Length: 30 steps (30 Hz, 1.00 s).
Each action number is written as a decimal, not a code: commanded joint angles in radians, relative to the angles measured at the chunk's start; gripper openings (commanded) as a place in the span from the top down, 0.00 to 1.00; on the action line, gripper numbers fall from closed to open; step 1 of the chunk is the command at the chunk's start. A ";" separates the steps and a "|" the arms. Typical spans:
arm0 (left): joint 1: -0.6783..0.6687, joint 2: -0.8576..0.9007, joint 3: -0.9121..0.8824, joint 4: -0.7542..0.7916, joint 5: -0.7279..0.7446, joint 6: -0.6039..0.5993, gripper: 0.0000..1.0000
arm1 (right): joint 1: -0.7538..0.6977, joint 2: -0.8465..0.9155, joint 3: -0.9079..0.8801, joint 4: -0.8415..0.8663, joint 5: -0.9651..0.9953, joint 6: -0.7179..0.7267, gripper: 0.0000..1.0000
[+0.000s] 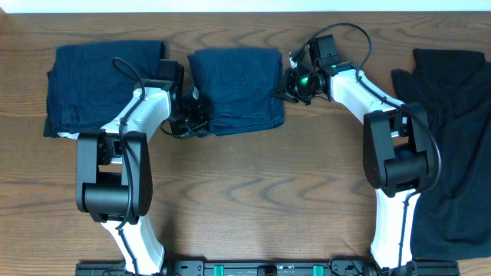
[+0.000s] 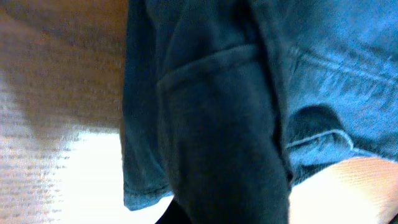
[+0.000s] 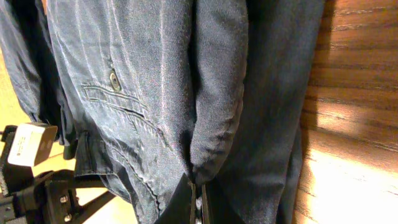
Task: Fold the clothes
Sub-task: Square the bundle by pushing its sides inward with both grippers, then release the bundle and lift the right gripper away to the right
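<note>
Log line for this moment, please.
denim garment: folded, centre | left hand: at its left edge, grip unclear | right hand: pinching right edge | black garment: unfolded, right

On the table (image 1: 261,192), the folded denim garment (image 1: 236,88) lies at the middle back, with another folded garment (image 1: 100,84) just left and a spread garment (image 1: 453,138) far right.

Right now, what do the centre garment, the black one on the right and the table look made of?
Centre garment: likely denim, navy with a faint sheen; diagonal weave, stitched pocket seams and a metal-looking button show. Black garment: soft matte cloth, draping in folds; fibre cannot be told. Table: wood or wood-look laminate, smooth, brown grain.
</note>
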 commanded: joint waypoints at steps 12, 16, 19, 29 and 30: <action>0.000 0.016 -0.112 0.163 -0.081 -0.098 0.94 | -0.005 -0.009 0.016 -0.001 -0.010 -0.006 0.99; 0.001 0.026 -0.138 0.186 -0.081 -0.126 0.94 | -0.005 -0.009 0.016 0.002 -0.019 -0.006 0.99; 0.001 0.026 -0.140 0.184 -0.081 -0.125 0.94 | -0.006 -0.010 0.016 0.014 -0.043 -0.006 0.99; 0.001 0.026 -0.140 0.184 -0.081 -0.125 0.94 | -0.011 -0.031 0.020 0.008 -0.082 -0.006 0.99; 0.001 0.026 -0.140 0.184 -0.082 -0.125 0.94 | -0.013 -0.037 0.020 0.002 -0.081 -0.007 0.99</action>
